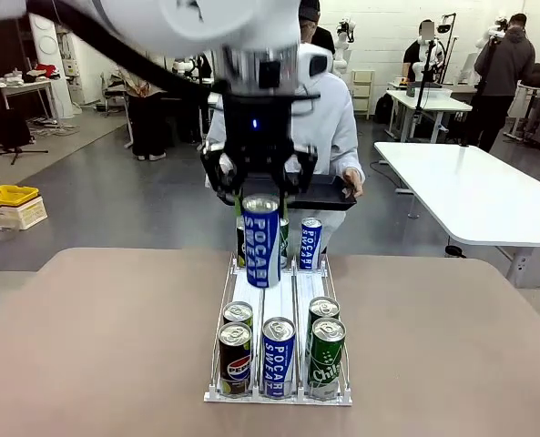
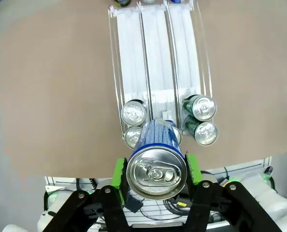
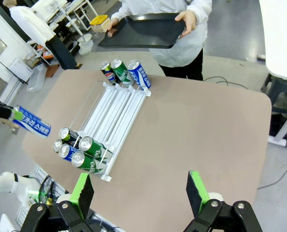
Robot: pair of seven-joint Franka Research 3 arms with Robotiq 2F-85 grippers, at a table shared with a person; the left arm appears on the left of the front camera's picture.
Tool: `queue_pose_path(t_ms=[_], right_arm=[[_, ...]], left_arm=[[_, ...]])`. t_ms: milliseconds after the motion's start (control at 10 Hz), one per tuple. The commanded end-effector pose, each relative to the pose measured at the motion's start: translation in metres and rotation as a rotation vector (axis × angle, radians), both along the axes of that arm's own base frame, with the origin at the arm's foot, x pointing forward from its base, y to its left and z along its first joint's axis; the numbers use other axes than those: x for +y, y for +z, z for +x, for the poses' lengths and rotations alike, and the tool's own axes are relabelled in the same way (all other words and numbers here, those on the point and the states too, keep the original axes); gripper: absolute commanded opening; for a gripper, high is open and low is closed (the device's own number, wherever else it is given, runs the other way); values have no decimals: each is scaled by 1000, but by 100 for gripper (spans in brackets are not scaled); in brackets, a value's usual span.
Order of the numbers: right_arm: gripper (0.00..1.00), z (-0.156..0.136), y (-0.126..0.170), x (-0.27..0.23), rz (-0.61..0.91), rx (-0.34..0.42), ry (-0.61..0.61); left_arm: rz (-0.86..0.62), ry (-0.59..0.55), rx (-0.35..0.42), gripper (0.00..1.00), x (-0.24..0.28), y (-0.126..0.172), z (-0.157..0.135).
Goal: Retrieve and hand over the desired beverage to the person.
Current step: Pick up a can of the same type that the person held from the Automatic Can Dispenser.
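Our left claw (image 1: 261, 195) is clamped on a blue-and-white Pocari Sweat can (image 1: 261, 250), with the green pads (image 2: 118, 172) pressed against its sides near the top rim. We see the can upright and in the air, clear of the rack (image 1: 251, 289) beneath it. From the left wrist, its silver lid faces the camera and it hangs over the middle lane, with a pair of silver-topped cans (image 2: 133, 112) in one outer lane and a pair of green-bodied cans (image 2: 200, 107) in the other.

Our right claw (image 3: 139, 193) stands wide with nothing between its fingers, looking down on the tabletop (image 1: 96, 346) from the robot's side.

We make out the rack as a clear three-lane tray lying lengthwise on the tabletop. In its near row stand a Pepsi can (image 1: 235, 360), a second Pocari can (image 1: 278, 357) and a green can (image 1: 326, 357). At the far end stand three more cans, one of them a far Pocari can (image 1: 310, 243).

We see the person (image 1: 335, 118), in a white hooded jacket, at the far side of the tabletop, holding a black tray (image 3: 143, 31) with both hands in front of the body. The gripped can is well apart from that tray.
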State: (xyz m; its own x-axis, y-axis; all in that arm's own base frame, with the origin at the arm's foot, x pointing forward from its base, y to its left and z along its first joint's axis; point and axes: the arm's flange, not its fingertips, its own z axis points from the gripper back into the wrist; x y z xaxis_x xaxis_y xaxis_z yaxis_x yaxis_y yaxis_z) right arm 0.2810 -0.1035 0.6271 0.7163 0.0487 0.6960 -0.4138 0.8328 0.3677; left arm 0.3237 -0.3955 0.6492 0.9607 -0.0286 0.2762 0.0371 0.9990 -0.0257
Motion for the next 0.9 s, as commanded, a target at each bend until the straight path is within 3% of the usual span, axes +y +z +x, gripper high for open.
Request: queue_pose_path(t_ms=[0,600,800], right_arm=[[100,0,-1,1,18,-14,26],[100,0,-1,1,18,-14,26],[100,0,-1,1,18,-14,26]], left_arm=[[17,42,-38,10,-17,29,4],[10,64,-70,10,-40,67,30],[-16,22,-71,10,-26,57,27]])
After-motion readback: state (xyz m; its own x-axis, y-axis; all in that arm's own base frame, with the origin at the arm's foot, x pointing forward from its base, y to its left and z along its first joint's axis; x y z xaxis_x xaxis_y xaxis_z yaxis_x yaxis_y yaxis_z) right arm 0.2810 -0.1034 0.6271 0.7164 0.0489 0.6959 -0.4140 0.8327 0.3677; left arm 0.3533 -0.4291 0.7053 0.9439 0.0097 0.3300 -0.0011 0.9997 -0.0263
